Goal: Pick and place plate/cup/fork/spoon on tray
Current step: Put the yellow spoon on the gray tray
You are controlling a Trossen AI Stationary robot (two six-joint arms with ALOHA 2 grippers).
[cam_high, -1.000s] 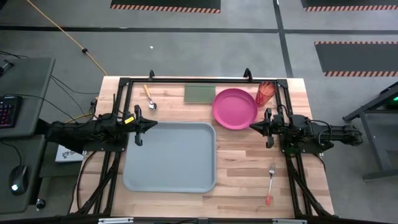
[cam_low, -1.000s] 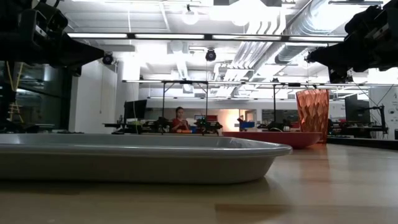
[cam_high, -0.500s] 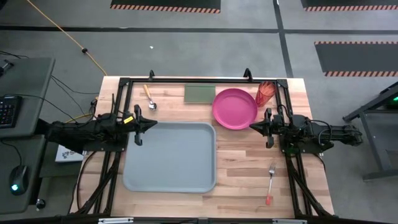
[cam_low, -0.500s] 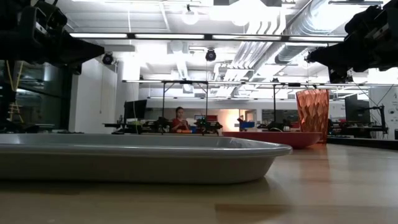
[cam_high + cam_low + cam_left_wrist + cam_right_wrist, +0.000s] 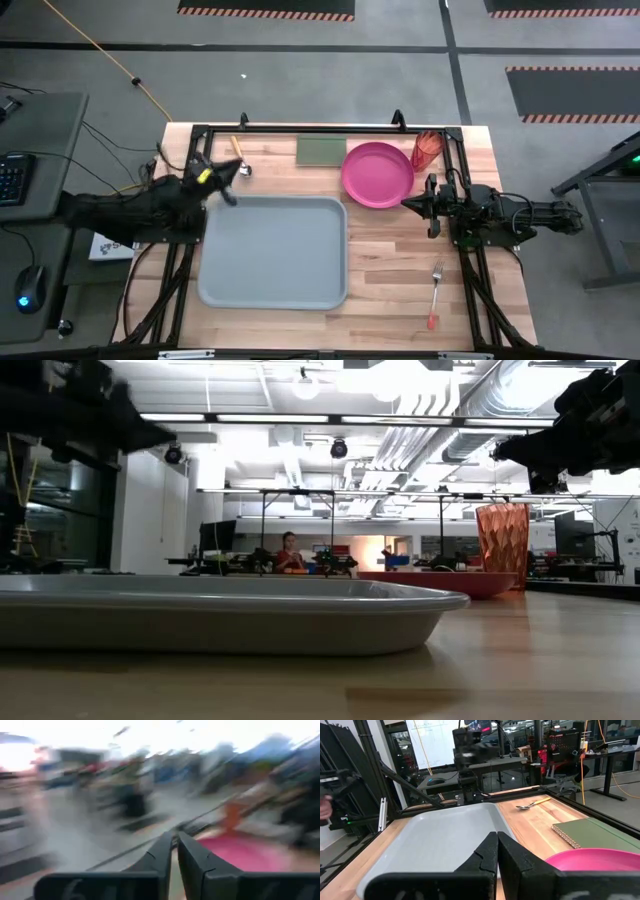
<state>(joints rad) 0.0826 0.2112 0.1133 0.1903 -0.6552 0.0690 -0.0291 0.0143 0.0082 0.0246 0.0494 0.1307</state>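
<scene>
Now left gripper (image 5: 228, 178) swung from tray's upper-left corner toward spoon (image 5: 241, 156), upper left of high view; fingers pressed together, empty. Spoon pickup likely next. Tray (image 5: 273, 252) bare; plate (image 5: 377, 173), cup (image 5: 427, 150), fork (image 5: 436, 292) untouched. Right gripper (image 5: 408, 204) clenched, idle beside plate.

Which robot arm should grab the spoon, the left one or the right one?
Probably the left. The left tool sits right beside the spoon at the table's far left corner. The right tool is across the table, next to the plate, with the tray between them.
</scene>
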